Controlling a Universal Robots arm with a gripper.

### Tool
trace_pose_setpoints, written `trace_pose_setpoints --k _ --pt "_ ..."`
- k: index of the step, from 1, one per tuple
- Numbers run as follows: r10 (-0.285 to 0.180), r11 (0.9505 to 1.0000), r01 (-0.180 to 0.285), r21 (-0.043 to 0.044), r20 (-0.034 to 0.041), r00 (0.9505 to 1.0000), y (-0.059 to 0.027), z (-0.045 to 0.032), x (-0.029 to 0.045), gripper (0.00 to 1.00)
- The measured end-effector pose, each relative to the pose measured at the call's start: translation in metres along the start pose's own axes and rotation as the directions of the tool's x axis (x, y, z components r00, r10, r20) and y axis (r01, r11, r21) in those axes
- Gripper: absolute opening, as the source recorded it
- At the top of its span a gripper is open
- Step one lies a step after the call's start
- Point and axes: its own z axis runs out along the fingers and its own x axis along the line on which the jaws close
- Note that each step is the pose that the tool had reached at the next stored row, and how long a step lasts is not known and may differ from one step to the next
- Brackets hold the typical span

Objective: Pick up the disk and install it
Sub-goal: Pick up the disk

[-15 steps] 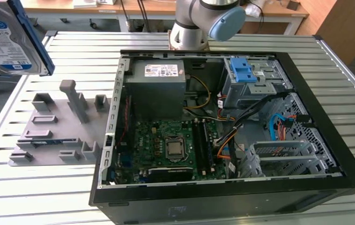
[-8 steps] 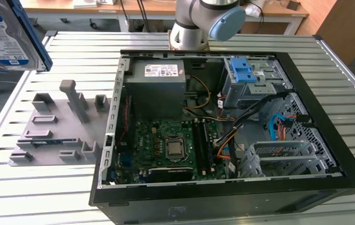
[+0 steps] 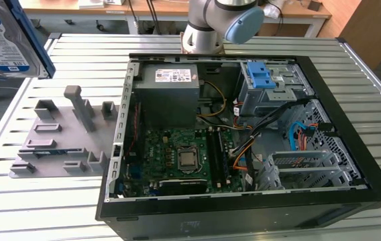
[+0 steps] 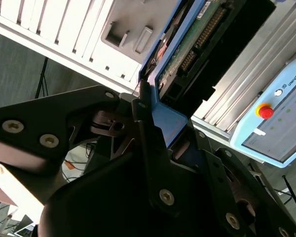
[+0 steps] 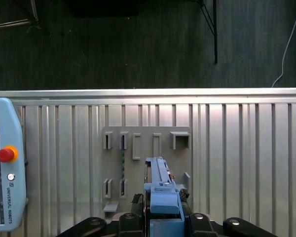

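at ten o'clock from the computer case [image 3: 244, 215] in the exterior view, the disk [image 3: 6, 42] hangs over the grey fixture plate [image 3: 60, 143]. the gripper [image 4: 157, 127] pinches its blue frame.

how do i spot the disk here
Start at the open computer case on the slatted table. At the exterior view's upper left, above the grey holder plate, hangs the disk. It alone is flat and silver with a white-and-blue label and blue frame.
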Motion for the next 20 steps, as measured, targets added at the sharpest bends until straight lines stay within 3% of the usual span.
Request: trace_pose_setpoints --k 20 --pt "0.0 1.0 0.0 -0.0003 0.0 1.0 -0.0338 0.0004 0.0011 0.37"
